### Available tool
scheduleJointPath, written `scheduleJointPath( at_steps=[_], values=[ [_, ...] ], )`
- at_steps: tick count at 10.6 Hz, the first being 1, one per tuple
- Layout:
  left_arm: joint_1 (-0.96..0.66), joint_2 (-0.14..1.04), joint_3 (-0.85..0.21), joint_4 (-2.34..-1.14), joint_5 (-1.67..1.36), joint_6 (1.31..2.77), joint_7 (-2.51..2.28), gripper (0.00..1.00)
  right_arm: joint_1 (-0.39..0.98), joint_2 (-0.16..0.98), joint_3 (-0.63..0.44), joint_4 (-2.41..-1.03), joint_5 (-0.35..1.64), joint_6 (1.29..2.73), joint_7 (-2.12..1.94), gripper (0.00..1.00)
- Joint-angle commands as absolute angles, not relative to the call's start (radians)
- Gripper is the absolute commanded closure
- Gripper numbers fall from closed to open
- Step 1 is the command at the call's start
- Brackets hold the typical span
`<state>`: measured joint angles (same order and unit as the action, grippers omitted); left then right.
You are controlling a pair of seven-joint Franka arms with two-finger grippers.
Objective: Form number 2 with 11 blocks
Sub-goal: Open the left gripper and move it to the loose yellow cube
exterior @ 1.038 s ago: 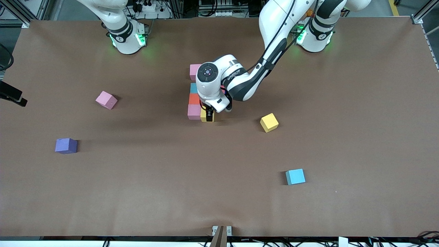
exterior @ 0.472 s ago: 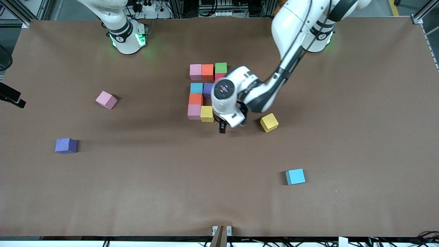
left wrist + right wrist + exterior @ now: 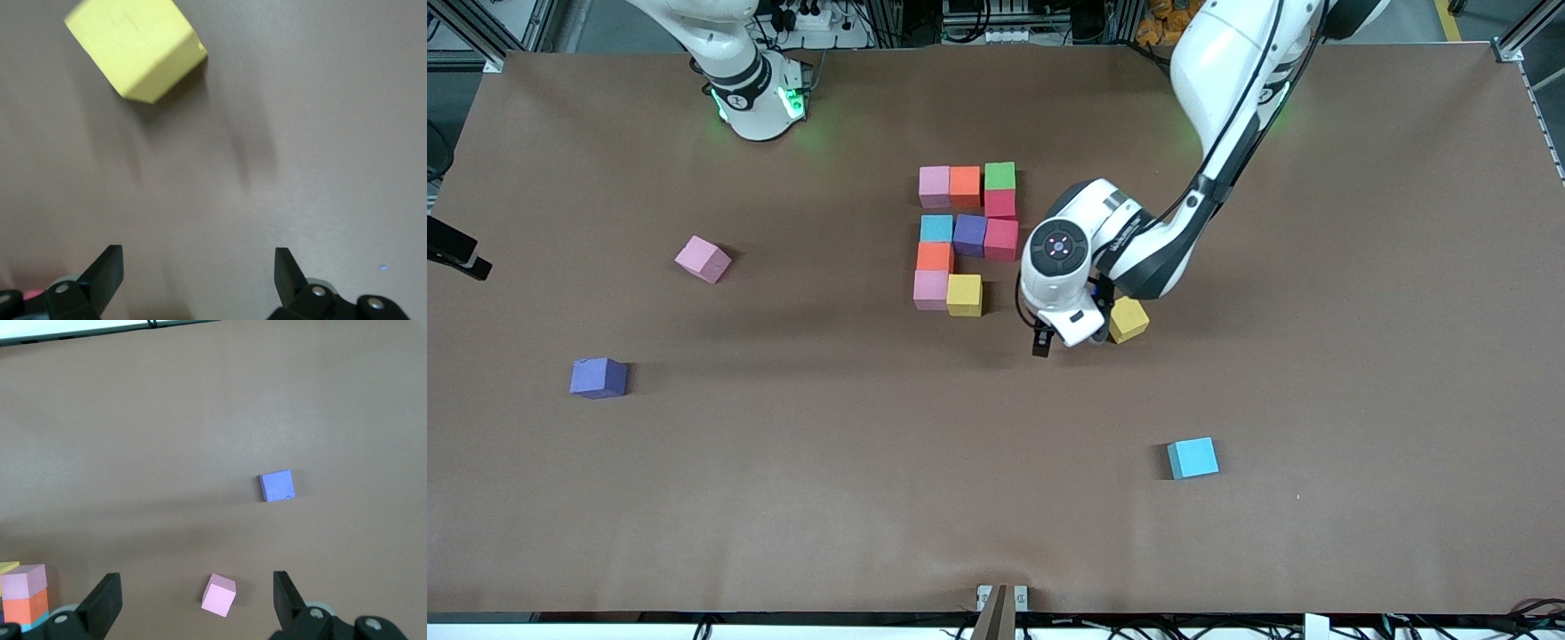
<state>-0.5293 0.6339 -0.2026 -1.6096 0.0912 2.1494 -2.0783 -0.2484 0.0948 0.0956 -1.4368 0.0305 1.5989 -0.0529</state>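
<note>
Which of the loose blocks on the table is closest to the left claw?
The loose yellow block, right beside the open left claw. The loose pink, purple and light blue blocks lie much farther away.

I count ten cubes touching in the unfinished number 2 (image 3: pixel 963 238), mid-table: pink, orange, green along the row farthest from the front camera, two red, purple, blue, orange, then pink and yellow nearest it. A loose yellow block (image 3: pixel 1129 320) sits tilted toward the left arm's end.
</note>
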Motion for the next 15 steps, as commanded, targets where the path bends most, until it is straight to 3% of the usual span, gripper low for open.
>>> scheduleJointPath(
  at_steps=[1,9,12,15],
  values=[
    [-0.488,0.471,-0.207,-1.799,0.075,2.155,-1.927,0.0,-0.278,0.1,0.106,-1.427,0.058,1.598,-0.063,0.0],
    [-0.334,0.439,-0.206,-1.867,0.089,2.167,-1.422,0.0,-0.275,0.1,0.107,-1.427,0.055,1.597,-0.055,0.0],
    [-0.336,0.42,-0.206,-2.012,0.142,2.397,-1.414,0.0,-0.272,0.1,0.107,-1.427,0.045,1.595,-0.054,0.0],
    [-0.322,0.431,-0.206,-2.022,0.167,2.416,-1.385,0.0,-0.261,0.101,0.11,-1.427,0.04,1.595,-0.052,0.0]
  ],
)
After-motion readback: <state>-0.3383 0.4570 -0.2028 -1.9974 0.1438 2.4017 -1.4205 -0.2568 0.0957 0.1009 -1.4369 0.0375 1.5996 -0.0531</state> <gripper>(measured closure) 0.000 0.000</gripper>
